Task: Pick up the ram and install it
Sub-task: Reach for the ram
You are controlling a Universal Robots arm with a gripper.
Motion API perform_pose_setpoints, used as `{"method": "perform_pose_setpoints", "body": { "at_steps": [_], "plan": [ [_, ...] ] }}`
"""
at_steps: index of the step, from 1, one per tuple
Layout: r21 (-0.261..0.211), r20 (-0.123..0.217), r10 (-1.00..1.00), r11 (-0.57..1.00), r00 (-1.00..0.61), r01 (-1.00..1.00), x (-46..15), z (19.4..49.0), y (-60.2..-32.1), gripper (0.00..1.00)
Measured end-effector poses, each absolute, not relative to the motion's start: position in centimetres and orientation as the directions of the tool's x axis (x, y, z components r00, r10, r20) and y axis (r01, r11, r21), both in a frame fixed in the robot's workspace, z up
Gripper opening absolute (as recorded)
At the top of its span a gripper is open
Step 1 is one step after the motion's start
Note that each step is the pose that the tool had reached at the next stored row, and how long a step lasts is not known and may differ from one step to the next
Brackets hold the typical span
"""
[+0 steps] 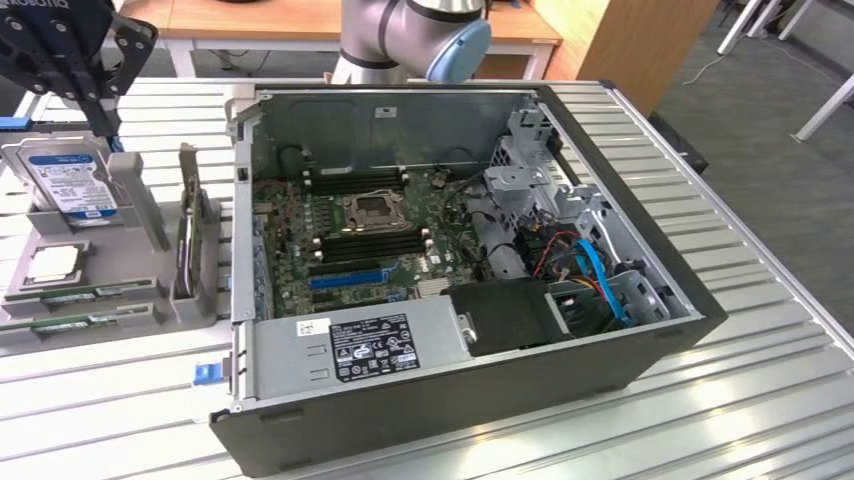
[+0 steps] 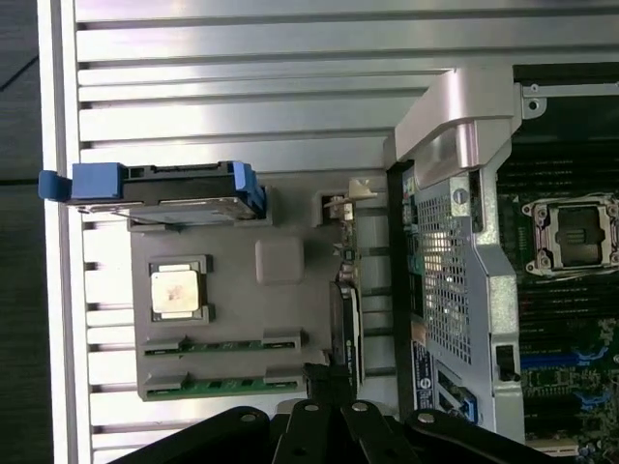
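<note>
Two ram sticks, narrow and green, lie in slots of a grey holder (image 1: 134,310) on the exterior view's left: one ram (image 1: 94,292) (image 2: 227,345) and a second (image 1: 74,322) (image 2: 232,385) beside it. My black gripper (image 1: 104,115) (image 2: 329,387) hangs shut and holds nothing, well above the holder and near the upright hard drive (image 1: 67,180). The green motherboard (image 1: 360,230) (image 2: 571,290) lies inside the open PC case, with dark memory slots (image 1: 367,243) beside its processor socket (image 1: 367,208).
The holder also carries a processor chip (image 1: 51,263) (image 2: 179,290) and an upright card (image 1: 191,235). The case (image 1: 641,330) has tall metal walls, a power supply (image 1: 374,345) and blue cables (image 1: 601,280). The slatted metal table (image 1: 747,400) surrounds it.
</note>
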State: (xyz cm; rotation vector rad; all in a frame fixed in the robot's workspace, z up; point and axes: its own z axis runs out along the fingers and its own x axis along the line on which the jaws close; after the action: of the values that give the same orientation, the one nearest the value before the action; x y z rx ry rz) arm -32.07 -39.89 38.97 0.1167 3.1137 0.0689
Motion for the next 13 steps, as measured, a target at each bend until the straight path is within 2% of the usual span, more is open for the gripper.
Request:
{"method": "perform_pose_setpoints", "body": {
  "at_steps": [13],
  "plan": [
    [0.045, -0.023, 0.075, 0.996, -0.997, 0.074, -34.2, 38.9, -39.9, 0.1]
  ]
}}
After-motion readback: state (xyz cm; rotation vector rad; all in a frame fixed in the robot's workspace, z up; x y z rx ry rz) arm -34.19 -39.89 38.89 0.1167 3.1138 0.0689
